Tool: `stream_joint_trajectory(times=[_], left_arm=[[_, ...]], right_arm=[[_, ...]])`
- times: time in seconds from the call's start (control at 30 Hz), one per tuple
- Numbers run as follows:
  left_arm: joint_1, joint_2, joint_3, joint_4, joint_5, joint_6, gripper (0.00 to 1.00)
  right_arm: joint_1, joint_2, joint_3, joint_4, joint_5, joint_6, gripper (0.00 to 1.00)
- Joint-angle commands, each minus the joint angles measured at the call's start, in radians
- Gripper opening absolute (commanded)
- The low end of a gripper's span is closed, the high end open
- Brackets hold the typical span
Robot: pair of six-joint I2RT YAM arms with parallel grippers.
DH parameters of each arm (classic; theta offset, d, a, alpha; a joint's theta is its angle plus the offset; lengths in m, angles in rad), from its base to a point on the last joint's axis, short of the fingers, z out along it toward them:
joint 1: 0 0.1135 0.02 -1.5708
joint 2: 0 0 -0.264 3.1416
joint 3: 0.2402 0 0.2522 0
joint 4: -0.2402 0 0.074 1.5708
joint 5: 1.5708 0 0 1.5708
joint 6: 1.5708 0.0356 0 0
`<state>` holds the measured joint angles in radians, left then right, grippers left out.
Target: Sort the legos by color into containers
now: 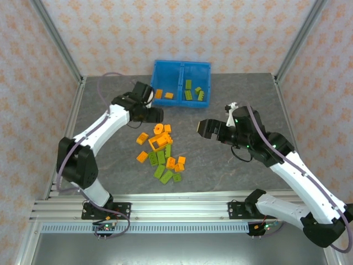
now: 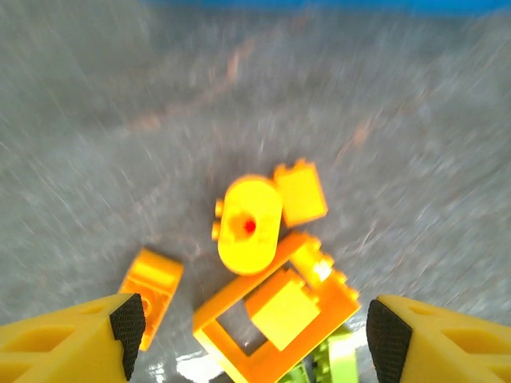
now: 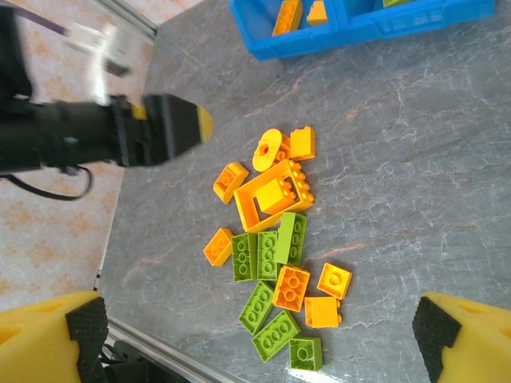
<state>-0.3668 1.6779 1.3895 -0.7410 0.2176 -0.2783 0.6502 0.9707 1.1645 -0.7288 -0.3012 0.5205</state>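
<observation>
A pile of orange and lime green legos [image 1: 162, 153] lies mid-table, with the larger orange hollow square piece [image 1: 160, 142] at its top. The blue bin [image 1: 182, 69] stands at the back; its left compartment holds two orange bricks [image 1: 163, 94] and its right one several green bricks [image 1: 196, 93]. My left gripper [image 1: 157, 115] hovers open just above the pile. In the left wrist view its fingertips [image 2: 128, 327] straddle the hollow square [image 2: 275, 315] without touching it, and a rounded orange piece [image 2: 249, 225] lies beyond. My right gripper [image 1: 203, 128] hangs open and empty to the right of the pile [image 3: 279, 263].
Metal frame posts and patterned walls close in the table on three sides. An aluminium rail [image 1: 182, 210] runs along the near edge. In the right wrist view the left arm [image 3: 96, 136] reaches in from the left, with the bin [image 3: 359, 32] at the top.
</observation>
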Motion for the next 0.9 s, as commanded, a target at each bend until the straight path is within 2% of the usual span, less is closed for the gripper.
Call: stream_joint_trajectory(times=[0.0,0.17,0.3,0.47,0.57,0.67,0.87], left_arm=[[-0.01,0.06,-0.012,0.012,0.08,0.013,0.76],[-0.011,0.182,0.044,0.038,0.061,0.024,0.76],[-0.011,0.28,0.094,0.031,-0.001,0.043,0.75],[-0.011,0.353,0.131,0.029,0.023,0.078,0.73],[-0.007,0.384,0.144,0.022,0.021,0.074,0.67],[-0.006,0.385,0.131,0.036,0.016,0.066,0.55],[-0.004,0.326,0.121,0.049,0.005,0.049,0.42]], right_arm=[[0.007,0.007,-0.001,0.055,-0.035,-0.02,0.99],[0.006,0.003,-0.012,0.06,-0.054,0.0,0.99],[0.006,-0.036,-0.029,0.055,-0.03,0.014,0.99],[0.006,-0.056,-0.028,0.03,-0.006,0.017,0.99],[0.006,-0.055,-0.025,0.027,-0.002,0.02,0.99],[0.006,-0.056,-0.025,0.025,0.003,0.022,0.99],[0.006,-0.053,-0.021,0.031,0.01,0.023,0.99]])
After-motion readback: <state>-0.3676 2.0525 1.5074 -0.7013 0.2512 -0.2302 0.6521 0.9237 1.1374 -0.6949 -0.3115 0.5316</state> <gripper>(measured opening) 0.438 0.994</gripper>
